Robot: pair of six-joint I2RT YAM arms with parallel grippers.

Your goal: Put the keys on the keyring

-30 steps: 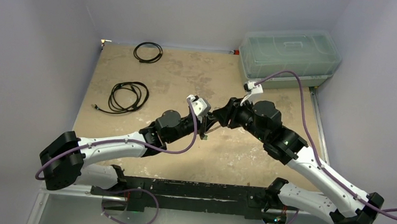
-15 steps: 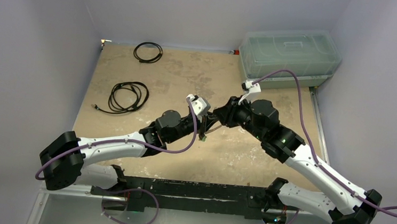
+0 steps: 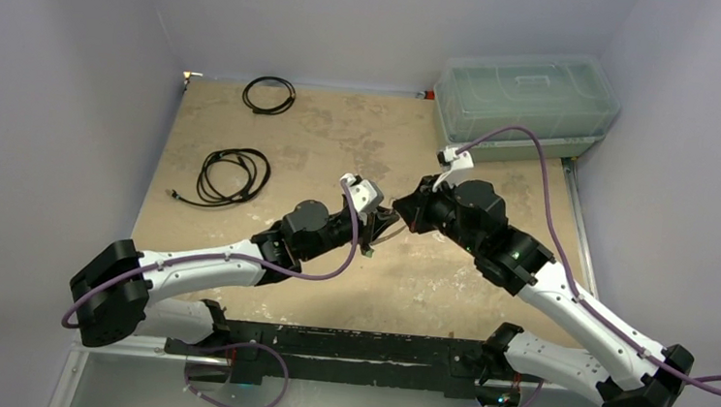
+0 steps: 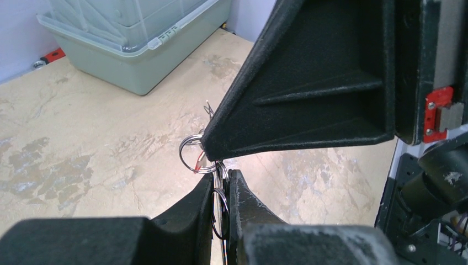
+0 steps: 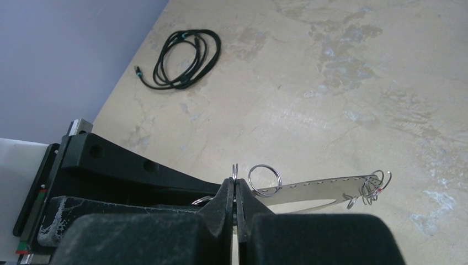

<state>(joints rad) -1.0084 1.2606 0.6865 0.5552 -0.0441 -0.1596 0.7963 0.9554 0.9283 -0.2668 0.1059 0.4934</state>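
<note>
Seen from above, the two arms meet nose to nose over the middle of the tabletop (image 3: pixel 323 133). The left tool (image 3: pixel 371 230) and right tool (image 3: pixel 397 216) sit so close together that whatever lies between them is too small to read. This view takes in the clear plastic bin (image 3: pixel 525 100) at the far right corner and the thin black cable loop (image 3: pixel 268 94) by the far edge, well apart from the coiled black cord (image 3: pixel 232 175) on the left. The wrist cameras supply the detail. The right wrist view shows the keyring (image 5: pixel 314 186), a flat silver-grey band with a row of small holes, held off the tabletop and reaching away from the left tool. A cluster of small rings (image 5: pixel 375 185) with a fleck of red sits at its far end, and what hangs there is too small to tell. Another small ring (image 5: pixel 265 179) stands just beside the band's near part. The right tool is clenched tight, its fingers pressed together on a thin wire ring (image 5: pixel 234 170) whose edge pokes up just past the tips. The left wrist view sees the keyring edge-on, gripped between the left tool's nearly closed fingers, with the right tool's broad black finger just above.
</note>
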